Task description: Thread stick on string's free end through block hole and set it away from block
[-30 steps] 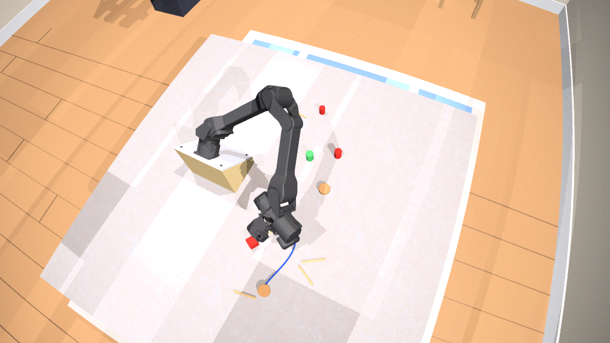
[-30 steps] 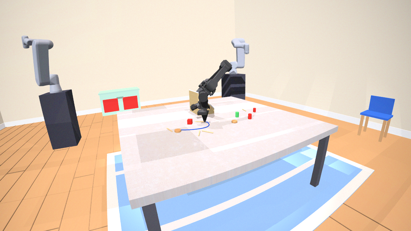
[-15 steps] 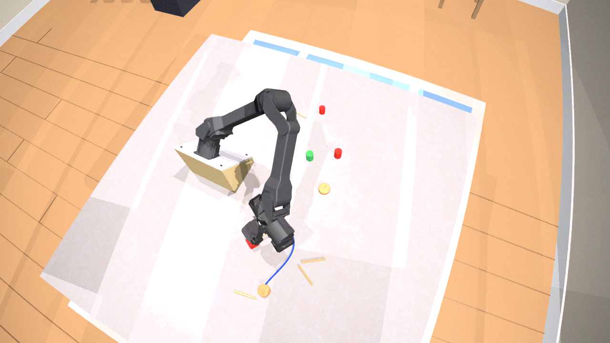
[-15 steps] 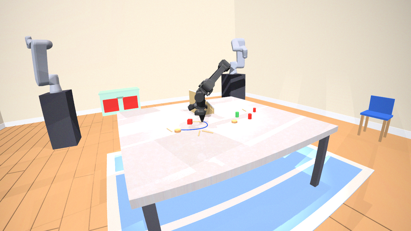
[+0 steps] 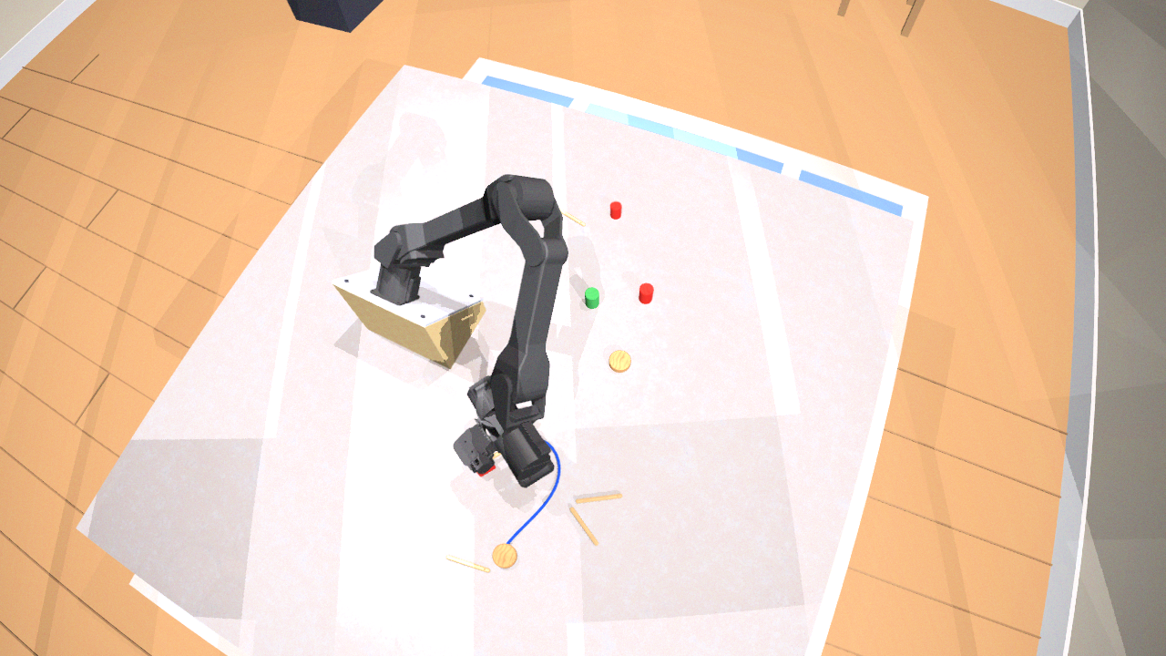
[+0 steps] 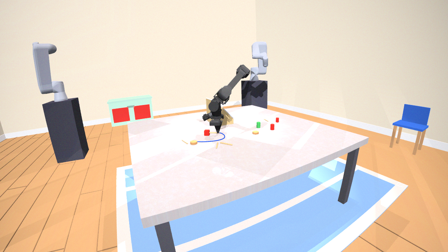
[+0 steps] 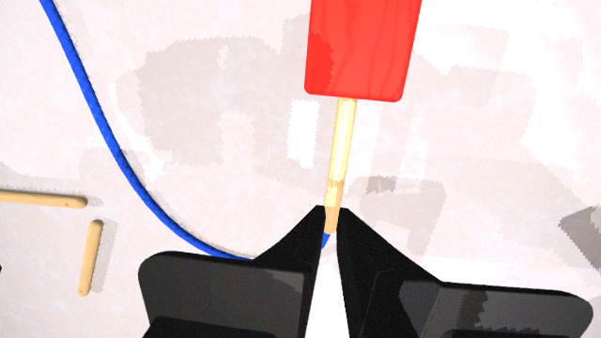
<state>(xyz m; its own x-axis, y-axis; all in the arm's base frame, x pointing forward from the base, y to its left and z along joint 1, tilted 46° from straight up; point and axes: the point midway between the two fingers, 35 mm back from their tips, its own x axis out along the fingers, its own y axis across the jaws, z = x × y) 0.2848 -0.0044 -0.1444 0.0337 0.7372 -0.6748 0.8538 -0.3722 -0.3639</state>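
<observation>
And here we are in what looks like a robotics lab: pale robot arms on dark pedestals (image 6: pixel 65 131) (image 6: pixel 254 93), a black arm (image 5: pixel 534 318) (image 6: pixel 230 86) over the tabletop (image 5: pixel 692 506) (image 6: pixel 250 156), plus a blue chair (image 6: pixel 411 125) and a mint cabinet (image 6: pixel 130 100) by plain walls!
</observation>
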